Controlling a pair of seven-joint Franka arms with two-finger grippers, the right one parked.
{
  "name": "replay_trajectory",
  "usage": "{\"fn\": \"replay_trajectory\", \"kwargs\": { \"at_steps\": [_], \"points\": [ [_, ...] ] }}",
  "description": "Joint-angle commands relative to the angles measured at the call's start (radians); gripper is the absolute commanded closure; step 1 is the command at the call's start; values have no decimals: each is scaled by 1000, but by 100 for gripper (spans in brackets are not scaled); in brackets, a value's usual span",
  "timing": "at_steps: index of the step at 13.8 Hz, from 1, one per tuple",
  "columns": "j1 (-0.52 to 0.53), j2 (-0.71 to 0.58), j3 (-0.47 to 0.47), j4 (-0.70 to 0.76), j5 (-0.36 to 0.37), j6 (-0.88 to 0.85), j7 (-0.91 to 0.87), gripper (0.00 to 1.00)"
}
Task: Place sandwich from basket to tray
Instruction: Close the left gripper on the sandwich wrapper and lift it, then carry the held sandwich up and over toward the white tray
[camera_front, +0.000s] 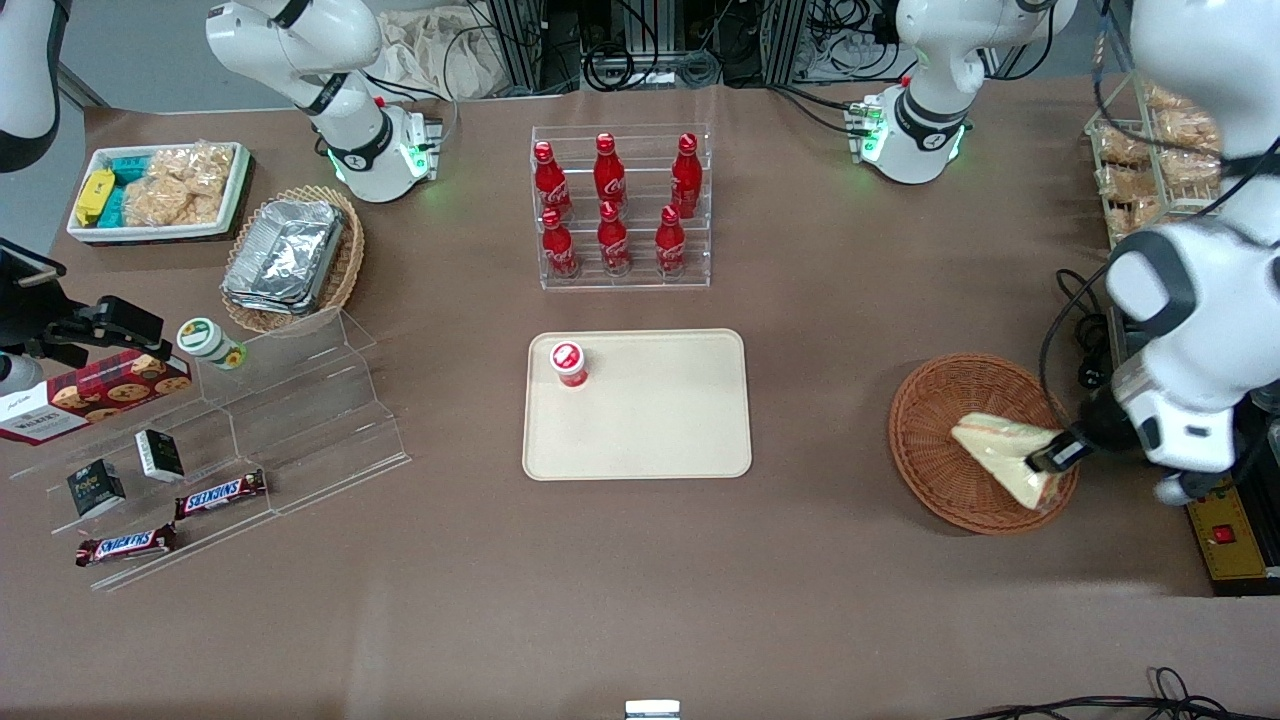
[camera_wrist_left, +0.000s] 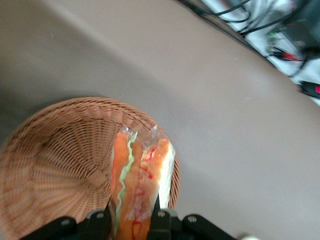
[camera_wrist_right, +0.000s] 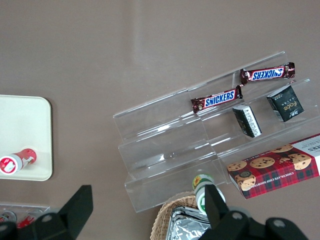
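The sandwich (camera_front: 1005, 455), a cream wedge with an orange-red filling edge in clear wrap, is held above the round reddish-brown wicker basket (camera_front: 940, 400) at the working arm's end of the table. My left gripper (camera_front: 1050, 458) is shut on the sandwich at its wide end, over the basket's rim. In the left wrist view the black fingers (camera_wrist_left: 161, 220) clamp the sandwich (camera_wrist_left: 140, 185) from both sides, with the basket (camera_wrist_left: 55, 160) beneath it. The beige tray (camera_front: 650, 420) lies at the table's middle, toward the parked arm from the basket.
A small red-capped cup (camera_front: 568, 362) stands on the tray's corner. A clear rack of red bottles (camera_front: 620, 205) stands farther from the camera than the tray. A clear stepped shelf with snack bars (camera_front: 220, 495), a tan basket of foil containers (camera_front: 290, 255) and a white snack bin (camera_front: 160, 190) sit toward the parked arm's end.
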Motion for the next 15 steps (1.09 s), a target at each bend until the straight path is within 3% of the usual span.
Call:
{"fn": "replay_trajectory", "kwargs": {
  "at_steps": [1,4,7,11,15],
  "points": [
    [3,-91,3,130,47,-270,39,90],
    [-10,-125,-11,322,104,-577,39,90],
    [-26,-174,-78,434,153,-768,18,91],
    [-28,-240,-285,460,182,-860,-176,92],
    [-28,-205,-544,445,255,-859,-414,92]
  ]
}}
